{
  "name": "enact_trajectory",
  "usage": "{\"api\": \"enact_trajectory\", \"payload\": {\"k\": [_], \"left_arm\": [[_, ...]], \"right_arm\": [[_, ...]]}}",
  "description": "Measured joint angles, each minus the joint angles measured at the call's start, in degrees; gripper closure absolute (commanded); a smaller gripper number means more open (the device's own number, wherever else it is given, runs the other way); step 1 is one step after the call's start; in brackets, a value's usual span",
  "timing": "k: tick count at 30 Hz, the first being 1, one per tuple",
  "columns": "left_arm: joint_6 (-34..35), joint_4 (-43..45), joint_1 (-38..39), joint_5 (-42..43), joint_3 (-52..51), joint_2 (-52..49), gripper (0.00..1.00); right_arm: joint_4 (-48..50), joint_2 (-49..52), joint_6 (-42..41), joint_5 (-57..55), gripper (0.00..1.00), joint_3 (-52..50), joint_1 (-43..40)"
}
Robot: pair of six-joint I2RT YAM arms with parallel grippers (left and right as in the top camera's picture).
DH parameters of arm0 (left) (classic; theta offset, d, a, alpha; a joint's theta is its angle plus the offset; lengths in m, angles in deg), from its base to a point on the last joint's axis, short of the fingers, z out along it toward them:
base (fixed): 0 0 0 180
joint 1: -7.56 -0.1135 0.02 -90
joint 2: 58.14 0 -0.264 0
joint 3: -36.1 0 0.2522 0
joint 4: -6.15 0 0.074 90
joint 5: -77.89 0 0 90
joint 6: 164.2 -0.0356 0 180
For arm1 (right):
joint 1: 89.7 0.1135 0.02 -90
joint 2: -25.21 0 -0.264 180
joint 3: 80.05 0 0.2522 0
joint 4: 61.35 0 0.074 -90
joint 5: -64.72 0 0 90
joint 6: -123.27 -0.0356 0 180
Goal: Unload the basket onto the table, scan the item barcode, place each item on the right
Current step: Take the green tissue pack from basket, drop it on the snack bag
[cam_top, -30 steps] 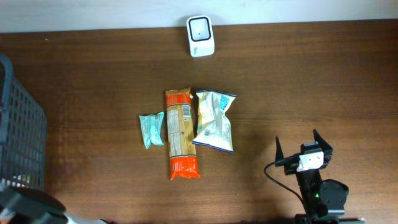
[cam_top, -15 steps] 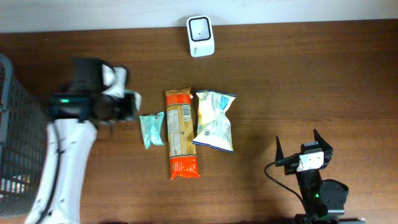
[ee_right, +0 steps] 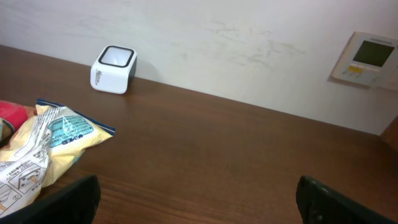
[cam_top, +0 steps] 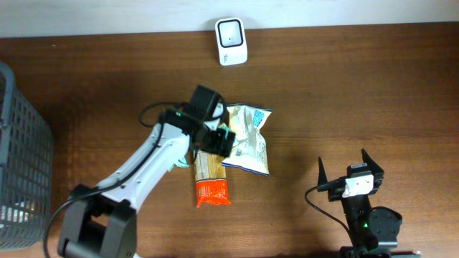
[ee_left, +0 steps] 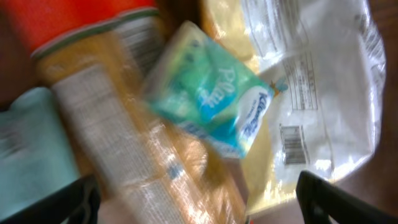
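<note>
Overhead: soft, even light on the dark counter (cam_top: 358,86), faint shadows, sharp focus | Left wrist: heavy motion blur smears the green tissue pack (ee_left: 208,99), glare on the white bag (ee_left: 311,93) | Right wrist: bright wall (ee_right: 249,37), crisp throughout

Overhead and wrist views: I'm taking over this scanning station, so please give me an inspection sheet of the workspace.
Surface: brown wooden table, no damage seen.
Job's things: white scanner at the far edge; long orange packet; chip bag, barcode facing up; teal tissue pack over both, blurred; second teal pack beside the packet.
Clutter: nothing seen.
Claws: left claw open above the items; right claw open, holding nothing.
Cables: black cable by the right arm, apart from the items.
Surroundings: grey basket at the left edge; wall panel.
</note>
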Motion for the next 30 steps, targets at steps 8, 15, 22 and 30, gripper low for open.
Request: {"api": "enact_trajectory", "payload": {"k": [8,15,22,30], "left_arm": [[1.2,-19.9,-30.3,-9.8,29.1,15.4,0.01],[9.0,-21.5,-72.6,-10.7,29.4,18.9,0.01],[12.0,-19.3,-85.0,-10.1,22.4,-0.7,0.01],[12.0,-2.2,-91.8,-9.4,2.5,-5.2,0.01]], "right_arm": [[0.0,0.0,0.0,0.0,0.01,0.0,0.0],[0.0,0.0,0.0,-0.2,0.01,0.0,0.0],[0.0,0.0,0.0,-0.2,0.01,0.0,0.0],[0.0,0.0,0.0,-0.2,0.01,0.0,0.0]]}}
